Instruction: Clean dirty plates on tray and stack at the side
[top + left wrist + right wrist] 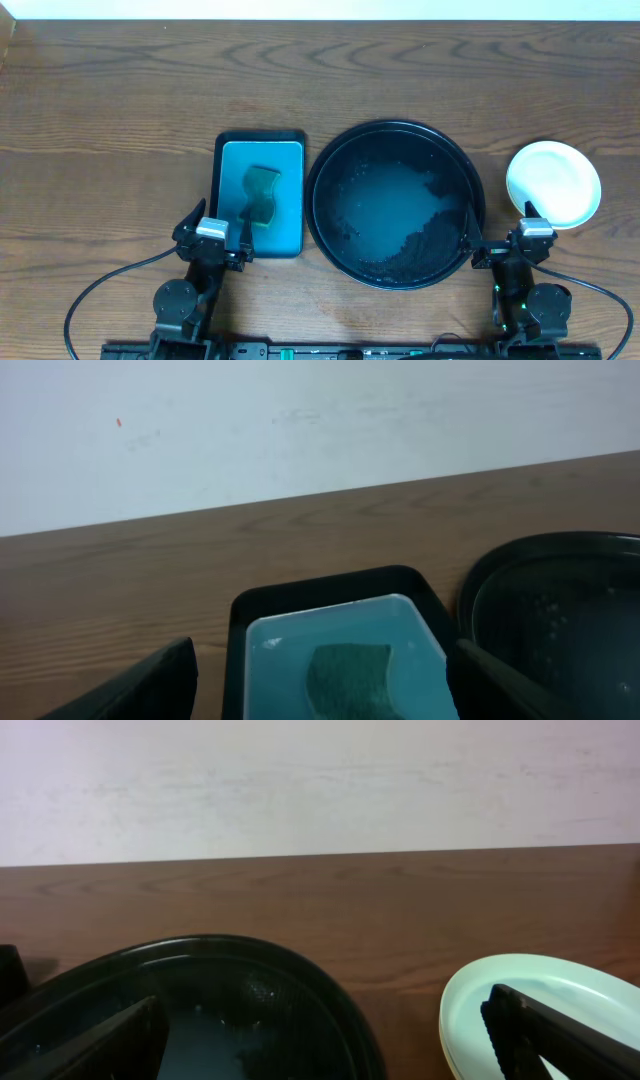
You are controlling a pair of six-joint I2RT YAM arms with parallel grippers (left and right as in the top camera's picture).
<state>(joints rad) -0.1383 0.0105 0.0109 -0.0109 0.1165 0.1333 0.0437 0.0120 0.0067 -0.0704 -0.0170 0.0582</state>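
Note:
The large round black tray [330, 165] sits mid-table with no plates on it; it shows in the left wrist view [540, 575] and the right wrist view [250, 970]. The plates [553, 183] stand in a stack on the wood at the right, pale mint-white on top, with a yellow edge under it in the right wrist view [545, 995]. My left gripper [213, 240] is open and empty at the near edge of the teal tray. My right gripper [522, 244] is open and empty, between the black tray and the plate stack.
A rectangular teal tray with a black rim [232, 160] lies left of the black tray and holds a dark green sponge [262, 195], also in the left wrist view [345, 675]. Bare wood tabletop [110, 130] stretches to the left and back.

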